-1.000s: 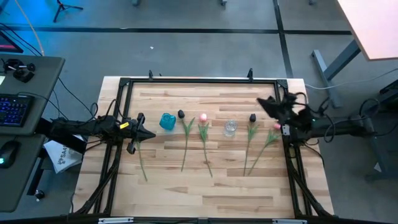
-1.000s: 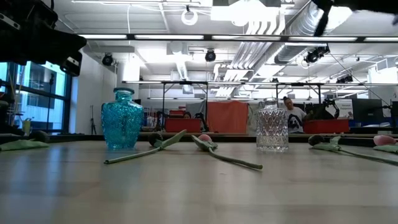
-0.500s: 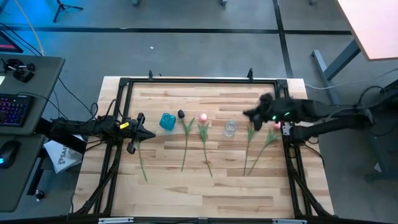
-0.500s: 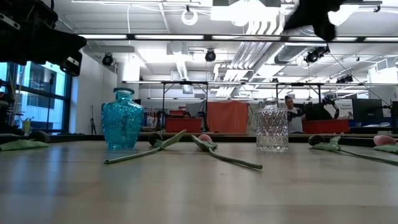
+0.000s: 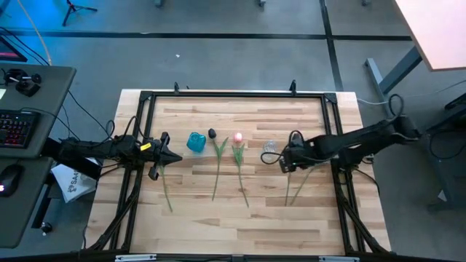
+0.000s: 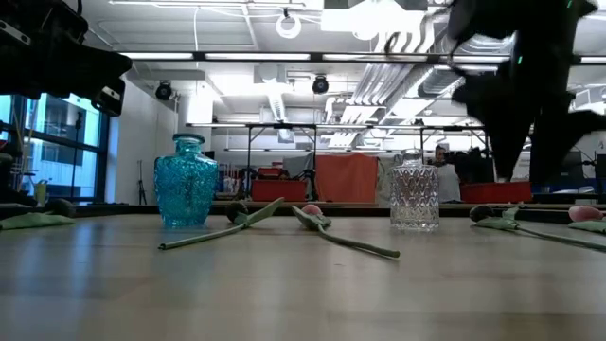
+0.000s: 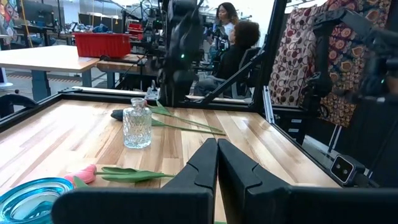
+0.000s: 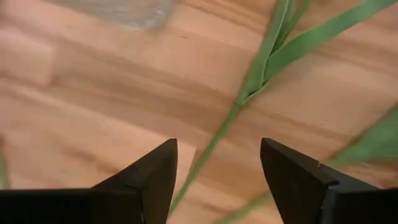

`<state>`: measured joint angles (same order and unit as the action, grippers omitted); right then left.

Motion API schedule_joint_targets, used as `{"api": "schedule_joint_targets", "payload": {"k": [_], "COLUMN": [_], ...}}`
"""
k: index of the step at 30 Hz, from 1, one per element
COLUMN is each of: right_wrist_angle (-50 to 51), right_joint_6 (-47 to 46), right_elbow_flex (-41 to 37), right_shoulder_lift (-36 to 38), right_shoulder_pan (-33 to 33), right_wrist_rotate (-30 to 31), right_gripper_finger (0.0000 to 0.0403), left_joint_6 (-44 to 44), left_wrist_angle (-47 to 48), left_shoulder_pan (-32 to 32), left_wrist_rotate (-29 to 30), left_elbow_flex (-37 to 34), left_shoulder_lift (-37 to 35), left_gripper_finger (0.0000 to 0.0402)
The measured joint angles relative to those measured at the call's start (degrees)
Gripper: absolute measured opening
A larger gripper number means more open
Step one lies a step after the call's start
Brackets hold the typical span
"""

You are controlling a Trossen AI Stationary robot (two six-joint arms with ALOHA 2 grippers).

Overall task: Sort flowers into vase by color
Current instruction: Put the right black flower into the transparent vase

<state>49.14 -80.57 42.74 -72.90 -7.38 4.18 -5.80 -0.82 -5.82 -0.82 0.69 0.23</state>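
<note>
Several tulips lie flat on the wooden table [image 5: 240, 225]. A dark-headed one [image 5: 212, 134] and a pink one [image 5: 237, 137] lie between the blue vase [image 5: 195, 142] and the clear glass vase [image 5: 269, 148]. Two more lie right of the clear vase, with heads showing dark [image 6: 480, 213] and pink [image 6: 579, 214]. My right gripper [image 5: 285, 161] hangs open above that pair, fingers pointing down. One green stem [image 8: 214, 143] runs between the fingers, untouched. My left gripper [image 5: 162, 159] waits shut at the left side.
Another tulip stem [image 5: 167, 195] lies near my left gripper, its dark head [image 6: 59, 205] at the far left of the low view. A black frame [image 5: 233, 94] edges the table. Bare wood spreads along the near edge. People sit beyond the table.
My right gripper has moved a little toward the near side, come down and tipped its fingers downward over the two tulips right of the clear vase. Its fingers now stand apart. The flowers and vases have not moved.
</note>
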Motion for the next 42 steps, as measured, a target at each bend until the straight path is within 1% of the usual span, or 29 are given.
{"api": "schedule_joint_targets", "payload": {"k": [3,6,12,18,21,23,25,27,30,31,32,34,36,39,42], "right_wrist_angle": [-2.6,-3.5,-5.2,-8.5,-8.5,-7.8,-6.9,-5.6,0.4,1.4,1.6,3.8,5.0,-1.6,-11.7], "right_joint_6": [-0.5,0.5,6.5,7.1,7.1,8.7,12.1,13.7,15.0,15.1,15.1,15.8,17.7,22.0,29.1], "right_elbow_flex": [-3.1,-4.2,-4.2,-4.0,-3.9,-3.8,-3.9,-3.9,-4.6,-4.6,-4.4,-4.1,-3.4,-1.6,-1.4], "right_shoulder_lift": [-3.2,-4.7,-7.2,-12.1,-13.7,-13.9,-13.4,-12.2,-8.9,-7.2,-5.3,-0.7,4.3,12.0,18.0], "right_shoulder_pan": [3.4,5.5,6.8,7.5,7.3,7.3,6.8,6.5,6.5,6.5,6.5,6.5,6.4,6.5,6.7], "right_wrist_rotate": [-0.4,-1.3,0.0,0.8,1.4,1.9,2.6,3.4,5.6,6.2,6.6,6.9,9.0,14.7,18.1], "right_gripper_finger": [0.0227,0.0222,0.0216,0.0215,0.0213,0.0202,0.0176,0.0131,0.0039,0.0021,0.0015,0.0022,0.0019,0.0005,0.0008], "left_joint_6": [0.0,0.0,0.0,0.0,0.0,0.0,0.0,0.0,0.0,0.0,0.0,0.0,0.0,0.0,0.0], "left_wrist_angle": [0.0,0.0,0.0,0.0,0.0,0.0,0.0,0.0,0.0,0.0,0.0,0.0,0.0,0.0,0.0], "left_shoulder_pan": [0.0,0.0,0.0,0.0,0.0,0.0,0.0,0.0,0.0,0.0,0.0,0.0,0.0,0.0,0.0], "left_wrist_rotate": [0.0,0.0,0.0,0.0,0.0,0.0,0.0,0.0,0.0,0.0,0.0,0.0,0.0,0.0,0.0], "left_elbow_flex": [0.0,0.0,0.0,0.0,0.0,0.0,0.0,0.0,0.0,0.0,0.0,0.0,0.0,0.0,0.0], "left_shoulder_lift": [0.0,0.0,0.0,0.0,0.0,0.0,0.0,0.0,0.0,0.0,0.0,0.0,0.0,0.0,0.0], "left_gripper_finger": [0.0001,0.0001,0.0001,0.0001,0.0001,0.0001,0.0001,0.0001,0.0001,0.0001,0.0001,0.0001,0.0001,0.0001,0.0001]}}
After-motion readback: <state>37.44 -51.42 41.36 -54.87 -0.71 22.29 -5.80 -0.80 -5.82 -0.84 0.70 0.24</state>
